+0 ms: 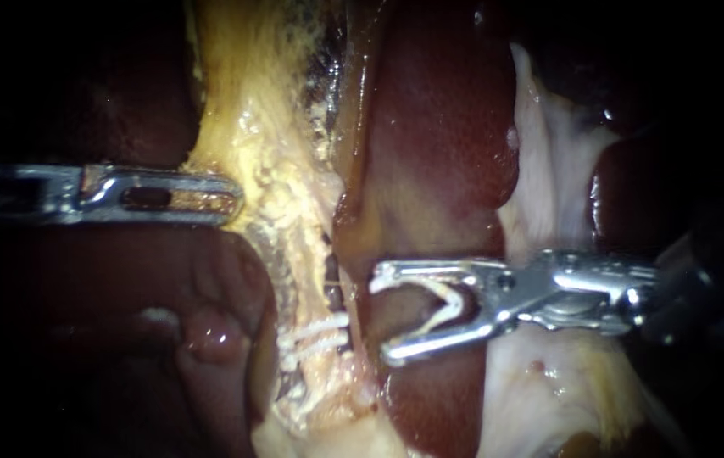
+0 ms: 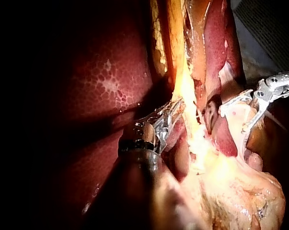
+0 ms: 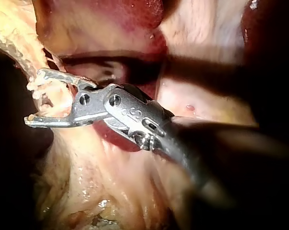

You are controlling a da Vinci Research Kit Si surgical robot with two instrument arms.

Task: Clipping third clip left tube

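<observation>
Endoscope view: the left instrument (image 1: 231, 197) has its pincer closed narrow on the fatty tissue (image 1: 252, 127), probably drawing it aside so the left tube (image 1: 328, 293) stays exposed. The right instrument (image 1: 383, 318) has its pincer spread wide around a loaded clip (image 1: 445, 307). The tube lies just ahead of its tips, with two clips (image 1: 321, 325) across it.

Left wrist view: the left instrument (image 2: 175, 108) pinches the fatty tissue (image 2: 182, 86), and the right instrument (image 2: 233, 117) is open beside it.

Right wrist view: the loaded clip sits inside the right instrument's (image 3: 34, 96) open pincer. An engraved "S" can be read on the right instrument.
</observation>
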